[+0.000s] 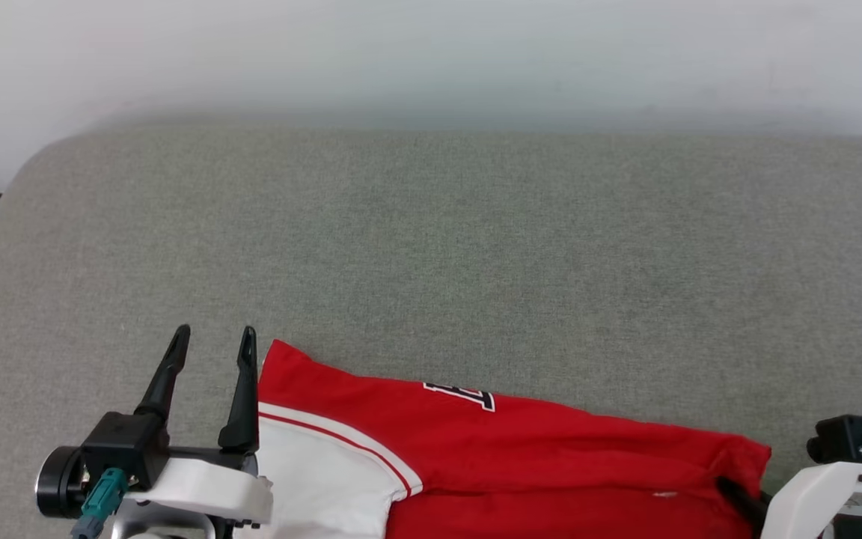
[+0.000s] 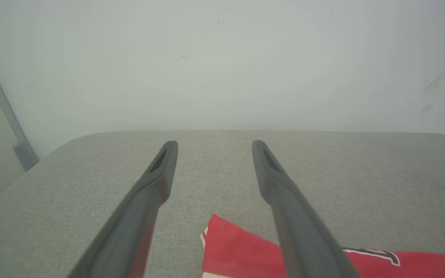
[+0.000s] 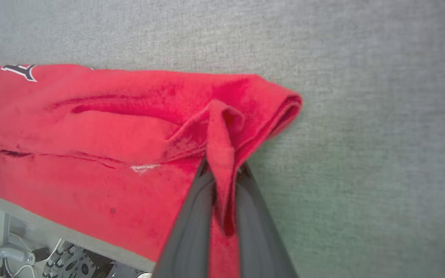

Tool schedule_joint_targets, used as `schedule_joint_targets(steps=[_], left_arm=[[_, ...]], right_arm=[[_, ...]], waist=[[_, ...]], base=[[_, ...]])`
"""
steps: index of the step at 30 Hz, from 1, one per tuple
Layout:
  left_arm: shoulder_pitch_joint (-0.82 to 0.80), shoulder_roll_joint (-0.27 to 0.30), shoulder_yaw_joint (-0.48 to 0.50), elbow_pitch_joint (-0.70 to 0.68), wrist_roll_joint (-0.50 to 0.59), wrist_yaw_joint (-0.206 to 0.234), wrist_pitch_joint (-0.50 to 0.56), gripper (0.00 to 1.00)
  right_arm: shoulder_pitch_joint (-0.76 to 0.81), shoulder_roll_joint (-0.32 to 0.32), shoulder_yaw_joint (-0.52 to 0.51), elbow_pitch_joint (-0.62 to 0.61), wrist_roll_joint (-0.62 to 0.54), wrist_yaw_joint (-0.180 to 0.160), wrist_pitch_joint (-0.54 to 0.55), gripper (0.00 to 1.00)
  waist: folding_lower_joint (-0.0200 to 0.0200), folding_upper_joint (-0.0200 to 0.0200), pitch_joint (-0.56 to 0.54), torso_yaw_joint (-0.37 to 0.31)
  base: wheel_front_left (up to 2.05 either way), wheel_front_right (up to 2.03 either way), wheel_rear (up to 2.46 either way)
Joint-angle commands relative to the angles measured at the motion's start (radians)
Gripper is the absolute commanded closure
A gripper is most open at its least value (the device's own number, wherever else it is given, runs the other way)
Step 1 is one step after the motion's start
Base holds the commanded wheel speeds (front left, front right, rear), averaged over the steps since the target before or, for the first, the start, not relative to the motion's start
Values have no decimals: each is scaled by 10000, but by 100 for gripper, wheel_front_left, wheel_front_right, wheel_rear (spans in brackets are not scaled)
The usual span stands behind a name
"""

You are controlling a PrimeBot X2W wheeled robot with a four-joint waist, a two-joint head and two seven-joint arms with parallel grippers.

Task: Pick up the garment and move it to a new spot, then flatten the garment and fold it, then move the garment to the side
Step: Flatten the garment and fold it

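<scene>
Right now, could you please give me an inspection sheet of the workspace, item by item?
Surface: grey fabric-covered table, smooth.
Job's things: red garment lies bunched along the table's near edge, white sleeve showing.
Clutter: nothing seen.
Grippers: left gripper open, beside the garment's corner, holding nothing; right gripper shut on a fold of the garment.
Cables: teal connectors at the wrists; loose wires below the table edge.
Surroundings: pale wall behind the table; grey post to the left.
</scene>
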Motion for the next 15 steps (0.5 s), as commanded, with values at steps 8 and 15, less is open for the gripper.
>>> schedule_joint_targets(steps=[8, 15], left_arm=[[333, 189, -37, -153, 127, 270, 255, 0], [391, 170, -123, -206, 148, 330, 316, 0]], right_arm=[[169, -453, -1225, -293, -96, -8, 364, 100], [240, -573, -2651, -355, -128, -8, 764, 100]], waist=[[0, -1, -435, -355], [0, -1, -586, -468]], base=[[0, 0, 0], [0, 0, 0]])
